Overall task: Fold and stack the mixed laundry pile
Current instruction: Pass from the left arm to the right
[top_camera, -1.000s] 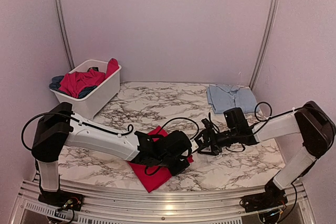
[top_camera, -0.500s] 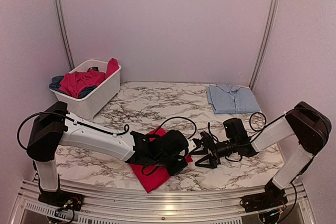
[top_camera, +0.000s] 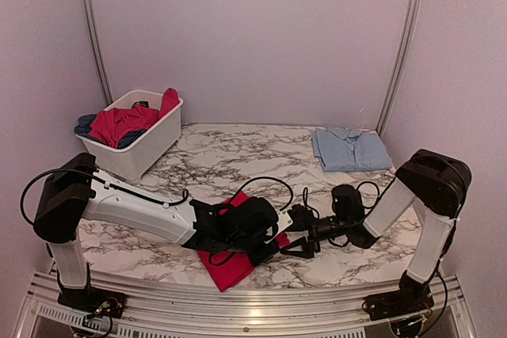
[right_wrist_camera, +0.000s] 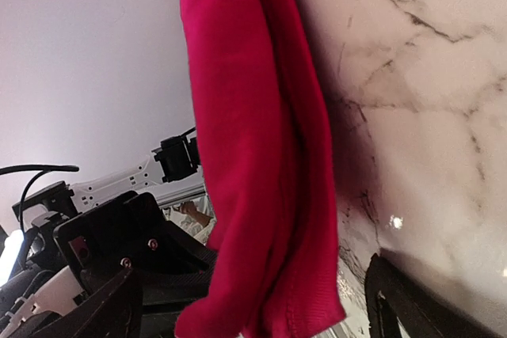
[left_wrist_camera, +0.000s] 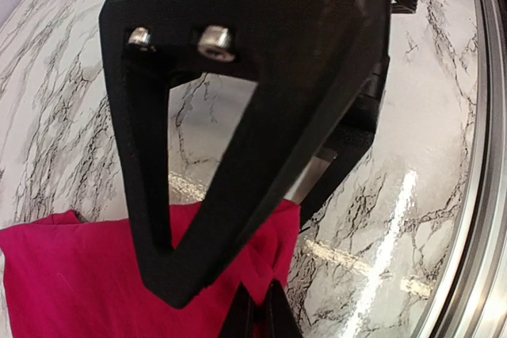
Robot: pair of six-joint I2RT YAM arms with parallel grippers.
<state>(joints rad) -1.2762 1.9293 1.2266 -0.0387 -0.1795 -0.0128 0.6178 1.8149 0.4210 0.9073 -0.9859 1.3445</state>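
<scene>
Swinging in low, the right tool (top_camera: 299, 239), spread apart, now straddles the bright red cloth garment (top_camera: 226, 267) whose edge the left tool (left_wrist_camera: 257, 314) clamps, likely readying a two-armed fold.

A white basket (top_camera: 154, 146) stands well away from the jaws, far to their left and beyond them. The marble table (top_camera: 238, 156) lies under the jaws. A metal rail (top_camera: 253, 306) runs along the table's near edge, on their near side.

On your table (top_camera: 230, 156), the basket (top_camera: 149, 152) stands back left with garments (top_camera: 119, 123) in it, a folded shirt (top_camera: 348, 150) back right, a lone garment (top_camera: 230, 267) at the near centre.
</scene>
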